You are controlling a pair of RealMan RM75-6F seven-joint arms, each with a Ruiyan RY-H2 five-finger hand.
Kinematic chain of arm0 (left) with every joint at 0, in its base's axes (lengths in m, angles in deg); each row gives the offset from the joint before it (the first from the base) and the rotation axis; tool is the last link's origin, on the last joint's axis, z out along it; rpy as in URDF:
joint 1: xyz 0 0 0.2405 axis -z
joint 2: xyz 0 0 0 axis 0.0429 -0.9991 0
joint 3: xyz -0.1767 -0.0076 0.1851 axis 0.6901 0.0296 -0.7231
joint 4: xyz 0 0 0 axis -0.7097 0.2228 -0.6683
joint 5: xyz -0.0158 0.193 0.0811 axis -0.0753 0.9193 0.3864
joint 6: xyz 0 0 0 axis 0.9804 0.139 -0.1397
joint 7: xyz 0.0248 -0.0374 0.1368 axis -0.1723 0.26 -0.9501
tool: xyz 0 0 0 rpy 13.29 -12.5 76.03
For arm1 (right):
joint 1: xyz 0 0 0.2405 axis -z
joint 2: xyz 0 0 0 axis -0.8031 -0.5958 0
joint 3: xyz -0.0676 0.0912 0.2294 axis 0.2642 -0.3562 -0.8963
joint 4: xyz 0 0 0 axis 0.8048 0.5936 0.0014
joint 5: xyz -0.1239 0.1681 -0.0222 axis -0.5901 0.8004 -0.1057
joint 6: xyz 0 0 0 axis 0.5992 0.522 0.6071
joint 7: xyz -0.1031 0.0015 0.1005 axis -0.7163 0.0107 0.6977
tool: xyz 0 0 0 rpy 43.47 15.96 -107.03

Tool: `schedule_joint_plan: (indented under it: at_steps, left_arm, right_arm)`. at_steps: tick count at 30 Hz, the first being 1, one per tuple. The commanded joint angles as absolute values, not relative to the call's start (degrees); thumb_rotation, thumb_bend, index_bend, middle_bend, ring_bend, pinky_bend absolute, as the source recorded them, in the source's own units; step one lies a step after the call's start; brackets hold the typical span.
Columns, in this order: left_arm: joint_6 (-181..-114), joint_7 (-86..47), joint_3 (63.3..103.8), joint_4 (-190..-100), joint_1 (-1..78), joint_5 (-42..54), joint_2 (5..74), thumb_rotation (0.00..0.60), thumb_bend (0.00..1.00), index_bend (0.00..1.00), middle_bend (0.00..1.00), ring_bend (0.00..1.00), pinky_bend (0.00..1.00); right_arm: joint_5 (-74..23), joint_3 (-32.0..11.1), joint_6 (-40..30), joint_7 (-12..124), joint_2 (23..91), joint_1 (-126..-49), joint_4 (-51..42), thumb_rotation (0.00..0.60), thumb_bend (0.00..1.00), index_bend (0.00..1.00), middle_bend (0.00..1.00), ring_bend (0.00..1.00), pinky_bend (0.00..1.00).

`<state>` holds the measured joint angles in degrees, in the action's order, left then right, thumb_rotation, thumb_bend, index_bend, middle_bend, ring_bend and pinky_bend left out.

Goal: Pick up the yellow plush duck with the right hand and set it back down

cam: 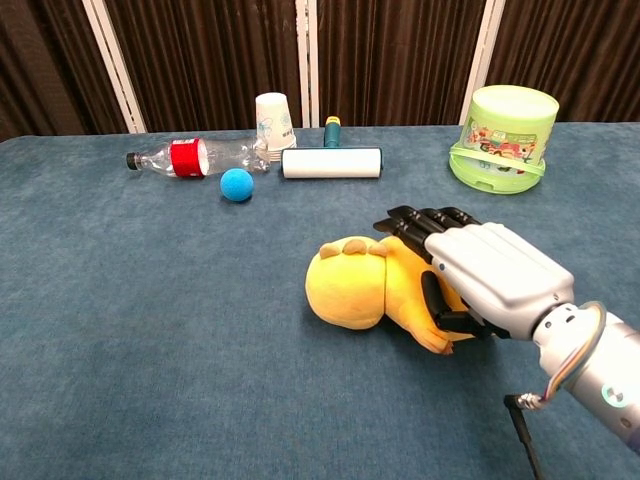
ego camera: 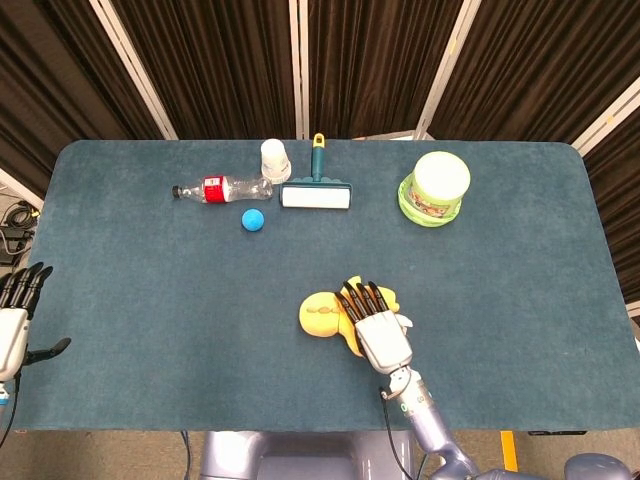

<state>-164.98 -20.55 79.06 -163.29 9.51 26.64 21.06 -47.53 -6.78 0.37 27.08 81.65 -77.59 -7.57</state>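
Reaching over the yellow plush duck (cam: 385, 290), the right robot hand (cam: 475, 275) lies spread across its body, fingers apart above and thumb low at the near side, not yet closed; nothing is held. The step looks like the approach to the grasp: next the fingers need to close round the body before any lift. The duck lies on its front near the middle front of the desk (ego camera: 150, 300), long axis running left to right, head toward the robot's left. The left robot hand (ego camera: 18, 318) hangs open at the desk's edge.
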Motion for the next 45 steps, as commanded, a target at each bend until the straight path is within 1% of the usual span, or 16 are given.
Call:
schedule_joint_plan:
  at_steps: [1,8,13,21,24,30,38,45]
  left_arm:
    - [-164.9,-20.57,79.04,-163.3,9.52,26.58,21.05,0.6,0.12,0.0,0.0,0.0,0.0]
    - [-164.81,-20.85,78.98,-163.42,9.55,26.52,21.04,0.6,0.12,0.0,0.0,0.0,0.0]
    - [-164.82,-20.85,79.03,-163.49,9.55,26.39,21.05,0.6,0.12,0.0,0.0,0.0,0.0]
    - [-165.04,-20.8,78.96,-163.68,9.47,26.58,20.93,0.6,0.12,0.0,0.0,0.0,0.0]
    - [-164.9,-20.8,78.91,-163.69,9.49,26.51,20.88,0.6,0.12,0.0,0.0,0.0,0.0]
    - [-164.11,-20.8,78.86,-163.95,9.58,25.85,20.41,0.6,0.12,0.0,0.0,0.0,0.0]
    - [-163.04,-21.1,78.59,-164.54,9.82,25.47,19.69,0.6,0.13,0.0,0.0,0.0,0.0]
    - [-163.11,-21.12,78.66,-164.71,9.81,25.3,19.57,0.6,0.13,0.0,0.0,0.0,0.0]
  right_arm:
    - [-46.12,-6.79,-0.03,25.71,81.89,-77.37,-6.69,0.6,1.0,0.0,0.0,0.0,0.0]
    - [-42.17,-7.93,0.17,23.42,80.94,-76.44,-5.76,0.6,1.0,0.0,0.0,0.0,0.0]
    - [-40.83,-8.69,0.94,22.38,79.55,-76.23,-7.06,0.6,1.0,0.0,0.0,0.0,0.0]
    - [-41.04,-7.56,1.54,21.5,78.77,-76.22,-11.08,0.6,1.0,0.0,0.0,0.0,0.0]
    - [-40.74,-7.04,0.94,21.24,79.86,-76.55,-12.36,0.6,1.0,0.0,0.0,0.0,0.0]
    - [-38.82,-7.32,-0.64,19.43,82.62,-77.78,-14.14,0.6,1.0,0.0,0.0,0.0,0.0]
    - [-39.58,-7.16,-0.21,17.28,84.84,-78.99,-16.71,0.6,1.0,0.0,0.0,0.0,0.0]
    - [-39.86,-7.33,0.55,15.79,85.15,-79.55,-18.3,0.6,1.0,0.0,0.0,0.0,0.0]
